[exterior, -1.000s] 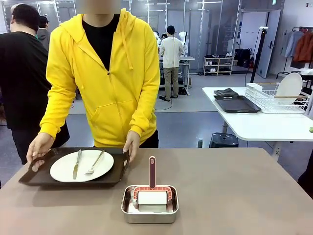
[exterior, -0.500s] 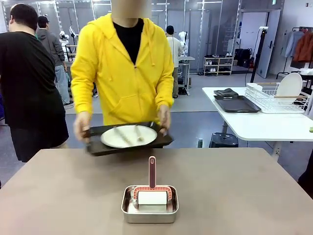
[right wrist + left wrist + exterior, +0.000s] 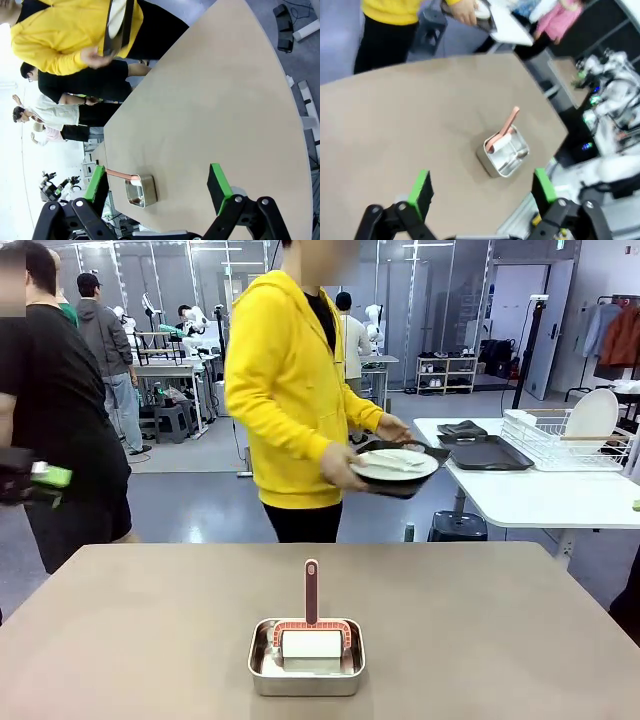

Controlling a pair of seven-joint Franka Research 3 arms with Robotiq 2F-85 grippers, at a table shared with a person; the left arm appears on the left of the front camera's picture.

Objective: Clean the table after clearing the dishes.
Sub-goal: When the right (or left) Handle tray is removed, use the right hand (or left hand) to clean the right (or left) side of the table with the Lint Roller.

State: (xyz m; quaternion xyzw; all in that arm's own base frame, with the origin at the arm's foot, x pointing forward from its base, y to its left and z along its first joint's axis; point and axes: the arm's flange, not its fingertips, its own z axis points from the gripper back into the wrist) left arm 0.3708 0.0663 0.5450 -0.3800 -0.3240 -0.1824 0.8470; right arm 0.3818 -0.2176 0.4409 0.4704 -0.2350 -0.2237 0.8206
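A: Where are the dishes?

B: One is away from the table; the person in the yellow hoodie holds a dark tray level with both hands, standing beyond the far edge, just beside the white table; a white plate lies on that tray, with something thin across it, too blurred for me to name.

A: And the other?

B: A second dark tray lies flat on the white table, next to the wire rack; a second plate stands on edge in that rack.

A: What sits on the brown top?

B: A small steel pan, near the robot's edge and about midway along it; a roller with a white drum and a red frame rests inside, its handle pointing toward the far side.

A: The claws?

B: The left gripper hangs above the table; its green pads stand wide apart with nothing between them, and from its wrist the pan lies on the surface beyond them; the right gripper is much the same; its fingers are spread and grip nothing, high over the brown top, with the pan small and well apart from them.
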